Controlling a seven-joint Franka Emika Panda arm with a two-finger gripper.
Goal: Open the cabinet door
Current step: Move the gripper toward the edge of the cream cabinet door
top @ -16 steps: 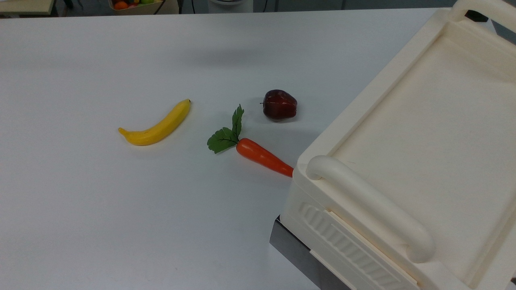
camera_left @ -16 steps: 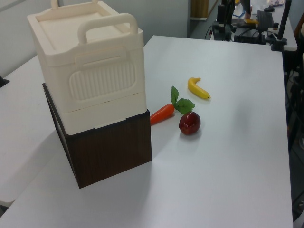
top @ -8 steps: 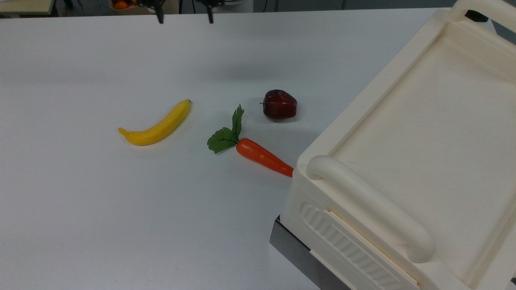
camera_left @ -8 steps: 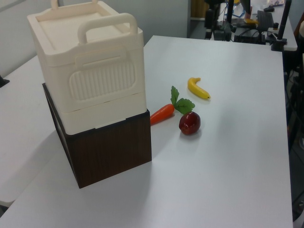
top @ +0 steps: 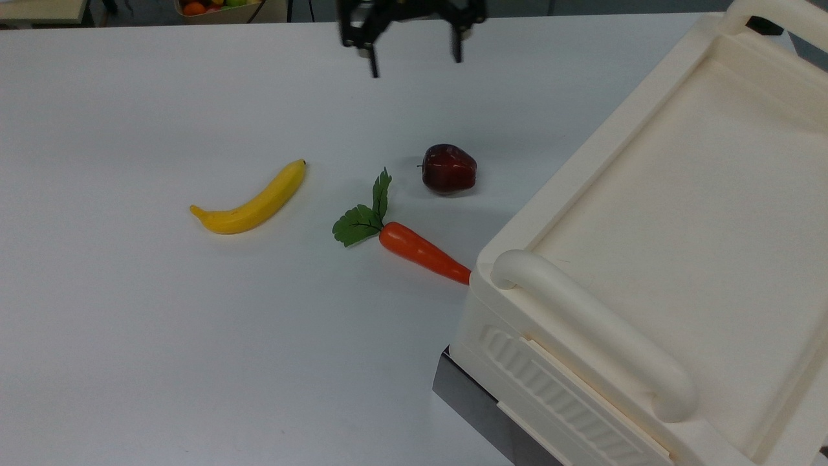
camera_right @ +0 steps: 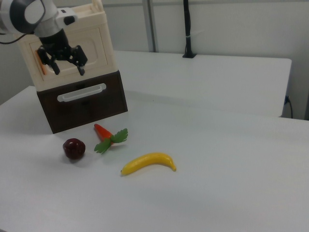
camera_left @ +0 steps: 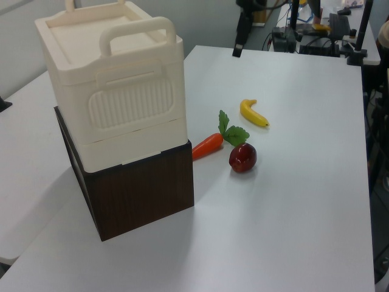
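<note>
The cream cabinet stands on a dark brown base at the top view's right, and it is seen again as the cabinet and the cabinet. Its door is the flat front panel with a recessed rectangle in the right view. A copper-coloured handle sits at the door's left edge, and the door lies flat against the front. My gripper hangs open in the air in front of the door. It is also seen as the gripper and the gripper, above the table and apart from the cabinet.
On the white table lie a banana, a carrot with green leaves just in front of the cabinet's base, and a dark red apple. The dark base has a drawer with a white handle. Equipment stands beyond the far table edge.
My gripper has moved right and lower in the top view, further onto the table towards the cabinet. In the left view it has shifted left. Fruit and cabinet have not moved.
</note>
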